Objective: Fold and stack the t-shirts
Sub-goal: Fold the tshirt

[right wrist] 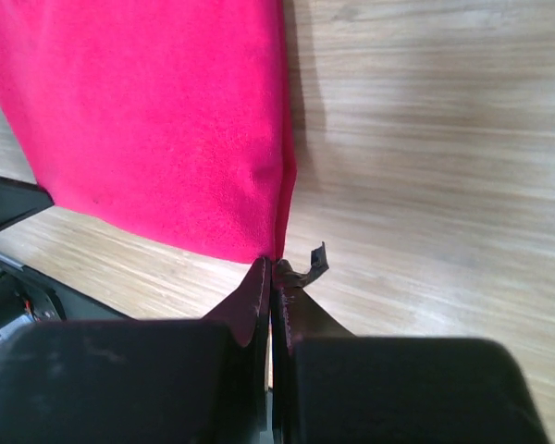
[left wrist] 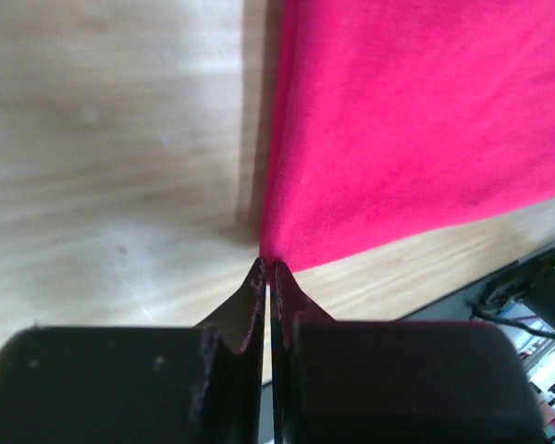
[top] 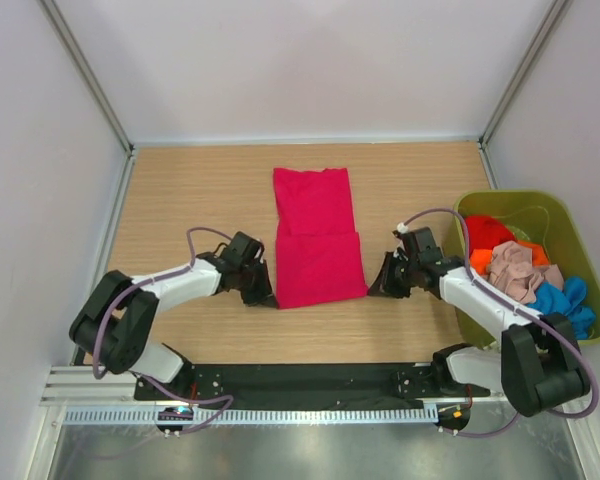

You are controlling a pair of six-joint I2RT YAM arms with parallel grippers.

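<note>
A light wooden desk point(top: 180, 200) is seen, with pale walls point(top: 300, 60) set around it on three sides. At the near edge, a black rail point(top: 310, 380) is fixed across the desk, and the two white and black arms are bolted there side by side. Both arms are bent in toward the middle and are held low over the wood. The left gripper point(top: 263, 290) is placed at the near left corner of the crimson t-shirt point(top: 315, 235). From the left wrist, the left gripper point(left wrist: 266, 268) is seen with its jaws pressed together, and the pointed corner of the crimson t-shirt point(left wrist: 425, 120) is pinched right at the tips. The right gripper point(top: 380, 283) is placed at the near right corner in the same way. From the right wrist, the right gripper point(right wrist: 272, 268) is also seen shut tight, and the corner of the crimson t-shirt point(right wrist: 157, 120) is clamped between its tips. A dark shadow is cast on the wood beside each held edge. The crimson t-shirt is laid out as a long folded strip in the middle of the desk, and a line is seen across its middle. On the right, an olive-green tub point(top: 580, 240) is set on the desk, well apart from the strip. In it, an orange-red t-shirt point(top: 485, 240), a beige-pink t-shirt point(top: 515, 270) and a blue t-shirt point(top: 570, 300) are piled up, all crumpled.
</note>
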